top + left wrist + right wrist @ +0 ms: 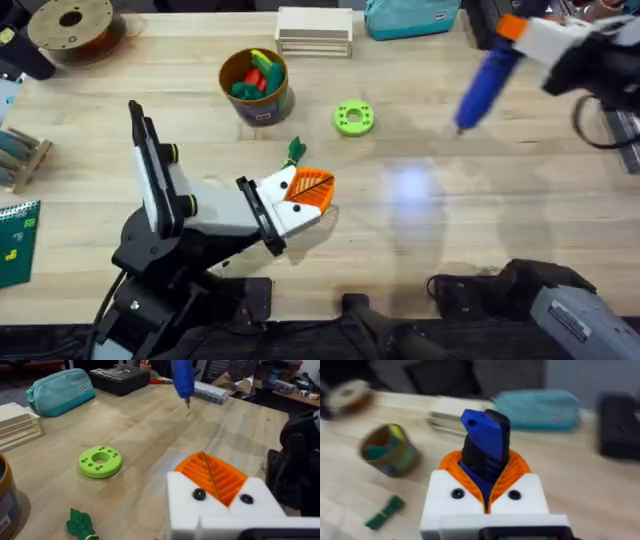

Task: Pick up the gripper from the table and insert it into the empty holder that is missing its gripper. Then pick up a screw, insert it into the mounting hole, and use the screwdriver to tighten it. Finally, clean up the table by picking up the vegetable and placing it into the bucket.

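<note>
From the overhead view I see my right gripper (522,38) raised at the far right of the table, its orange pads clamped on the blue screwdriver (484,82), which hangs tilted with its tip pointing down toward the bare wood. My right wrist view confirms it: the blue and black handle (486,442) sits squeezed between the ribbed pads. My left gripper (312,192) is low over the middle of the table, near my side, and its fingers look pressed together with nothing between them; in my left wrist view the orange pads (212,474) meet along a thin seam. Just beyond it lies a vegetable with a green leafy top (295,152), partly hidden by the fingers, so I cannot tell whether they touch. The green round holder (353,117) rests flat on the table a little farther out, apart from everything. The bucket (256,86) stands to the left of the holder, already holding red, green and yellow vegetables.
</note>
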